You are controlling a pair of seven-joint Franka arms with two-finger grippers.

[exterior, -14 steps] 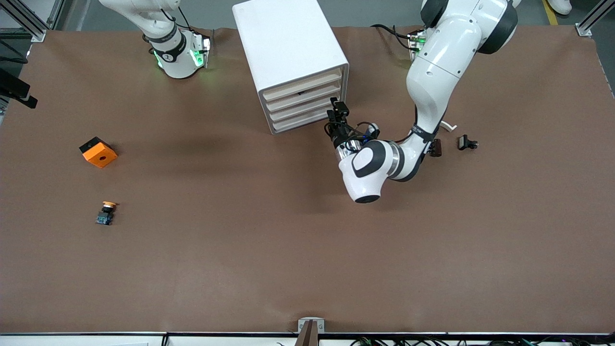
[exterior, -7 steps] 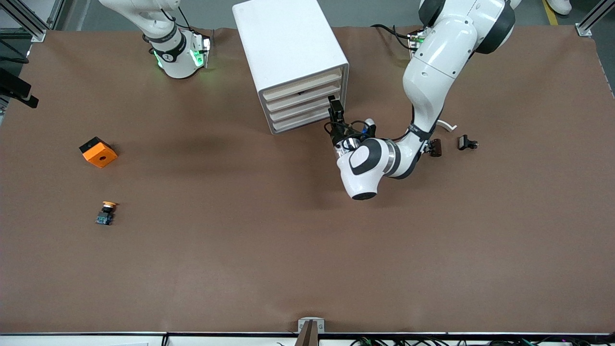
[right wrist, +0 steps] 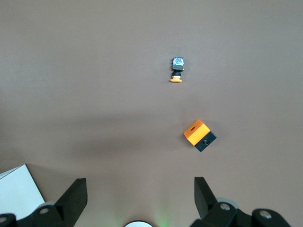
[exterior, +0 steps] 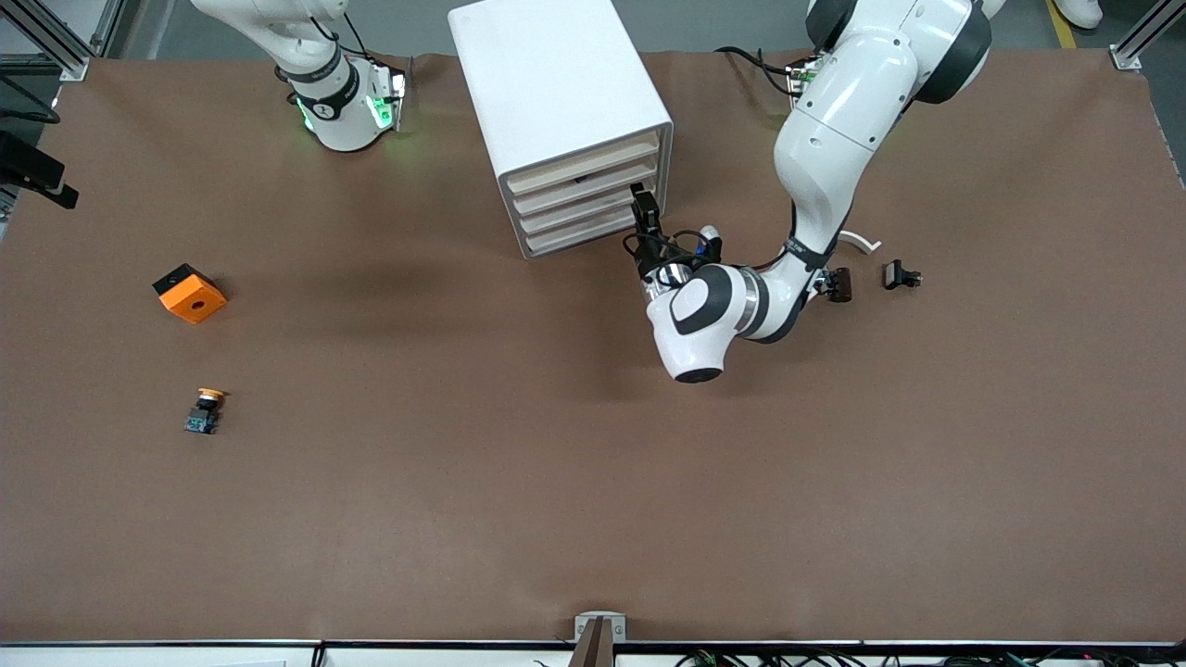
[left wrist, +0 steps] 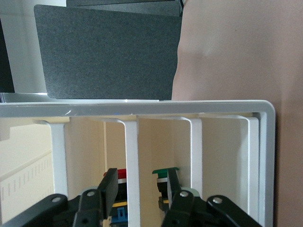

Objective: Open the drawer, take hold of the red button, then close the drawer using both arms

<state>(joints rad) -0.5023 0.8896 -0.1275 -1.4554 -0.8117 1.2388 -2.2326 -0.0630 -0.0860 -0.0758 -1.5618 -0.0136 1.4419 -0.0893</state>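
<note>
Table edge [exterior: 1126,69] right by cabinet [exterior: 556,102]

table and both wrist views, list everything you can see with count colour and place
drawer cabinet: 1, white, between the arm bases
orange cube: 1, orange and black, toward the right arm's end
orange-capped pushbutton: 1, nearer the front camera than the cube
red-capped button: 1, inside a drawer
green-capped part: 1, inside the next drawer
small black parts: 2, toward the left arm's end
left gripper: black, jaws astride a drawer front
right gripper: black, jaws open, arm waiting
</note>
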